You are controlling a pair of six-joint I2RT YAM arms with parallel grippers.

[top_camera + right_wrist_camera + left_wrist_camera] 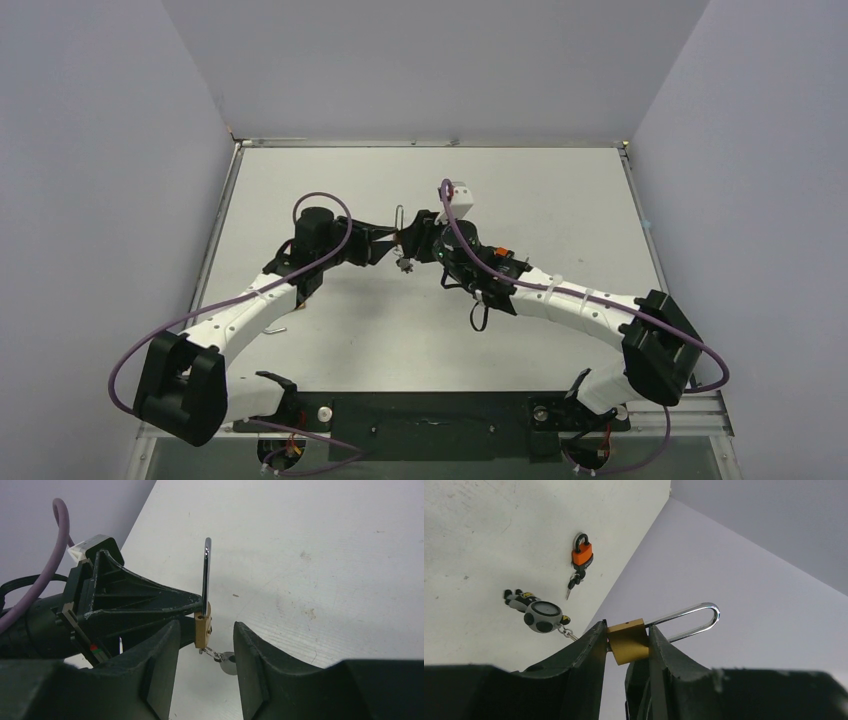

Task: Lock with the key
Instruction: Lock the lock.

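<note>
Padlock (626, 642) clamped in left gripper (627, 630), key (212, 653) in its base; right gripper (206, 626) jaws parted around key, ungripped; locking turn apparently outstanding.

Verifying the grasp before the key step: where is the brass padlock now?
The brass padlock is clamped in the left hand over the table's middle; in the right wrist view it sits just ahead of the open right hand.

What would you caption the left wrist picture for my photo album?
Left fingers clamp a brass padlock, a grey charm on a chain alongside; an orange padlock lies on the table beyond.
</note>
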